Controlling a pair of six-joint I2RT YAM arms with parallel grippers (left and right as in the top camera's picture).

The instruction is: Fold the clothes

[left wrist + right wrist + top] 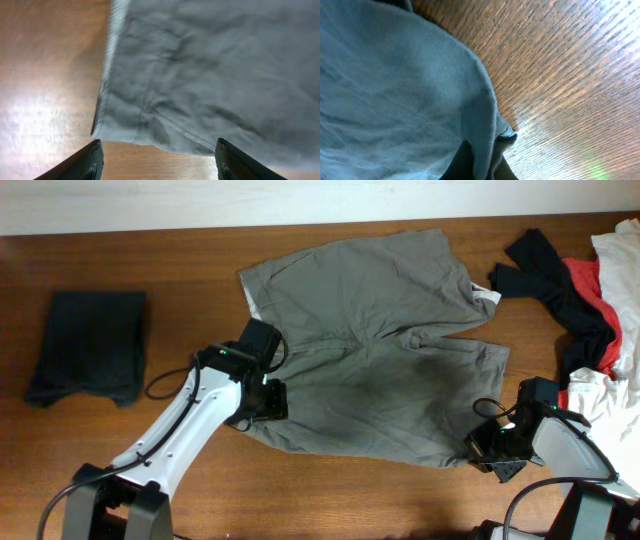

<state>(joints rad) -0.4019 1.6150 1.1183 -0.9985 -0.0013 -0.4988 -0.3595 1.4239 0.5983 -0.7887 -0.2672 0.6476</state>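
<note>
Warm, even light falls from above; the overhead view is sharp, its shadows soft. Glare whitens the counter (27, 112) in the left wrist view and streaks it in the right, where the nearest trousers (395, 90) blur

we see grey-khaki trousers (390, 370) on a brown wood-grain bench (150, 250), a folded black garment (88, 345), and a pile (588, 292) of black, red and white clothes.
</note>
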